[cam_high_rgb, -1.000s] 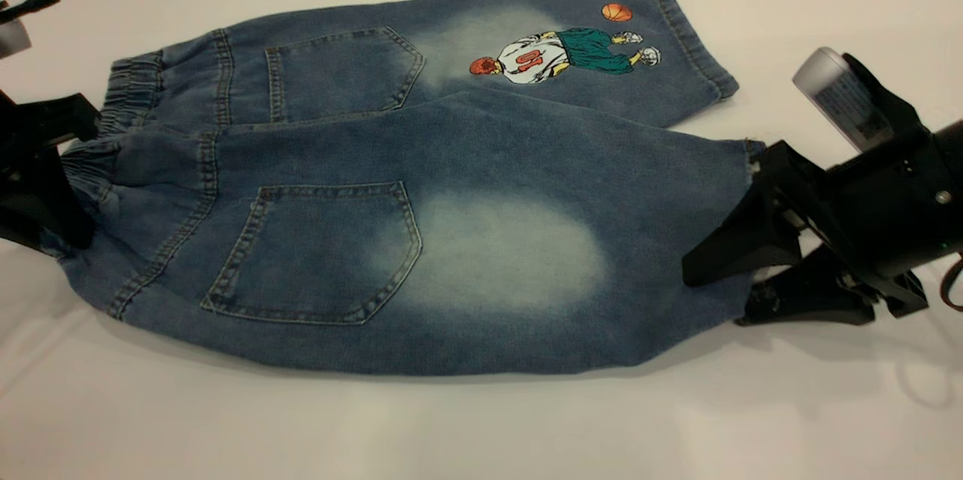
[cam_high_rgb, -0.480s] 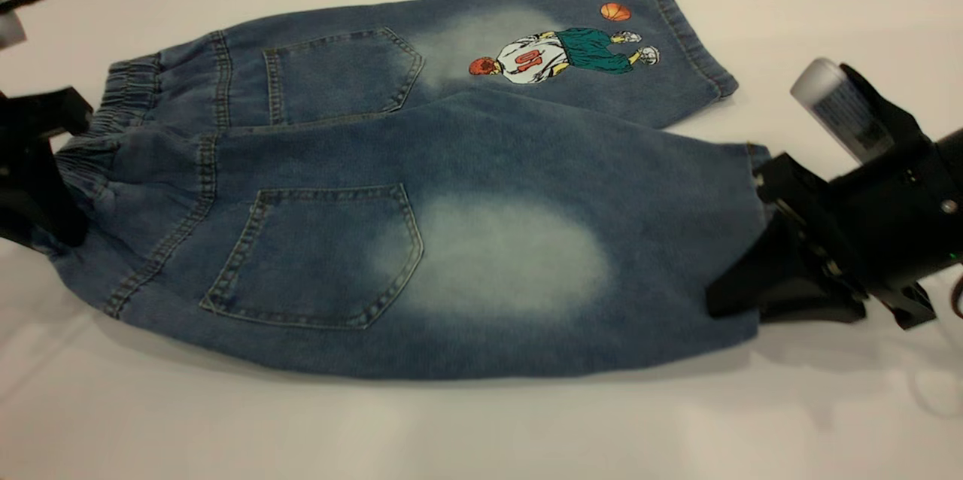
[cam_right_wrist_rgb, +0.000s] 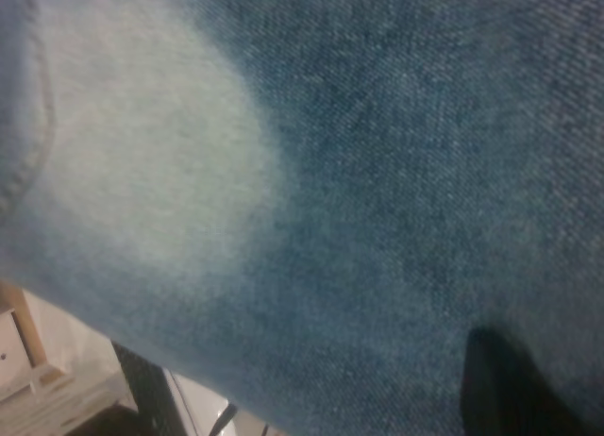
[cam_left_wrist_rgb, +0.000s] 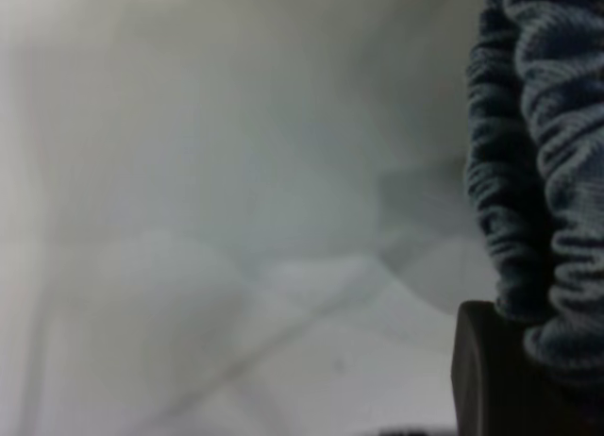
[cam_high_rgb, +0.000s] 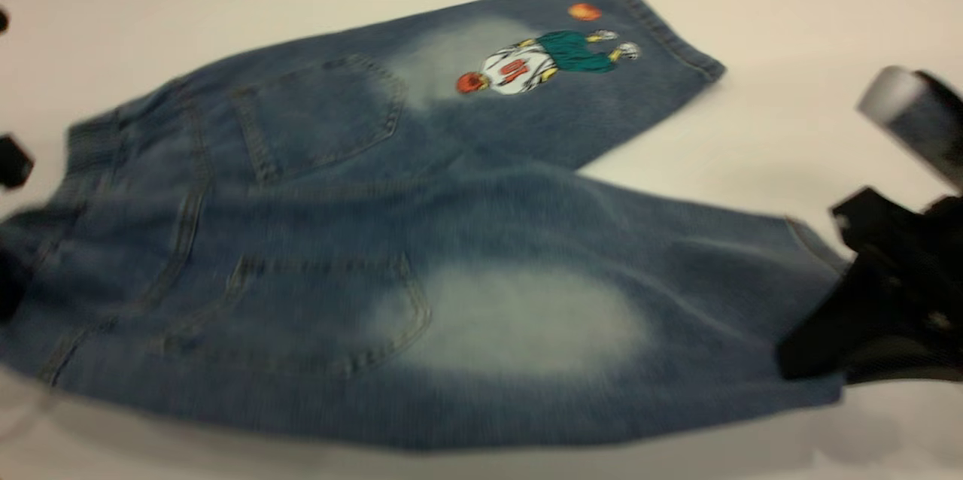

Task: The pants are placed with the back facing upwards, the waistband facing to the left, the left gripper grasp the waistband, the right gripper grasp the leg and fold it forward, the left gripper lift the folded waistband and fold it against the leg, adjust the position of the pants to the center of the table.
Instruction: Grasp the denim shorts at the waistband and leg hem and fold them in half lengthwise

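Observation:
The blue denim pants [cam_high_rgb: 466,186] lie back up with the waistband [cam_high_rgb: 89,143] to the left. Their near half looks raised toward the camera. At the far left edge my left gripper [cam_high_rgb: 10,269] is mostly cut off. In the left wrist view a black finger [cam_left_wrist_rgb: 495,375] presses the ruched waistband [cam_left_wrist_rgb: 547,153], shut on it. My right gripper [cam_high_rgb: 816,356] is shut on the hem end of the leg [cam_high_rgb: 527,318] with the pale oval patch. Denim fills the right wrist view, with one dark finger [cam_right_wrist_rgb: 514,389] on it.
The leg with the cartoon print [cam_high_rgb: 538,62] rests on the white table [cam_high_rgb: 790,21] toward the back right. Bare tabletop lies behind and to the right of the pants. The table's far edge runs along the top of the exterior view.
Both grippers have pulled the near leg and waistband up and toward the camera. The left gripper has slid almost out of view. The far leg has swung and shifted slightly left.

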Motion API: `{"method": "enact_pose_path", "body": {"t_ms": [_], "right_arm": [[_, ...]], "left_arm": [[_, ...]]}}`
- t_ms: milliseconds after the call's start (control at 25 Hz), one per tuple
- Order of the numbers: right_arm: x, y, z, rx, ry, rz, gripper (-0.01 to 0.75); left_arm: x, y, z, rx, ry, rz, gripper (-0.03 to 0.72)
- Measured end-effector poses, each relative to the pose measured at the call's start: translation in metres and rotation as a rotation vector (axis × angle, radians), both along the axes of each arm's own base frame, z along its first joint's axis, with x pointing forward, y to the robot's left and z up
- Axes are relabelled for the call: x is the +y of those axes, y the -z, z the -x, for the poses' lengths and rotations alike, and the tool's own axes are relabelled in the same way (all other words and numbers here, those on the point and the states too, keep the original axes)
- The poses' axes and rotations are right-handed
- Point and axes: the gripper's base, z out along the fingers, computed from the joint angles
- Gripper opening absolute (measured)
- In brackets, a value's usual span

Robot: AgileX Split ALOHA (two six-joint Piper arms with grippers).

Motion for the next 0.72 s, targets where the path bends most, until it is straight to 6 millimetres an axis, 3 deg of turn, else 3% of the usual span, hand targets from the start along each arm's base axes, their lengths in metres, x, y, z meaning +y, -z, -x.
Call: {"method": "enact_pose_path", "body": {"t_ms": [120, 440, 720], "right_arm": [[-0.001, -0.013, 0.015, 0.0, -0.017, 0.005, 0.026], [-0.002, -0.053, 0.03, -0.015, -0.074, 0.006, 0.026], [0.001, -0.098, 0.026, -0.085, -0.018, -0.052, 0.026]], "left_arm": [[-0.002, -0.005, 0.014, 0.03, -0.014, 0.004, 0.137], [-0.007, -0.029, 0.037, 0.035, -0.044, 0.036, 0.137], [-0.011, -0.059, 0.044, -0.108, -0.096, 0.064, 0.137]]}}
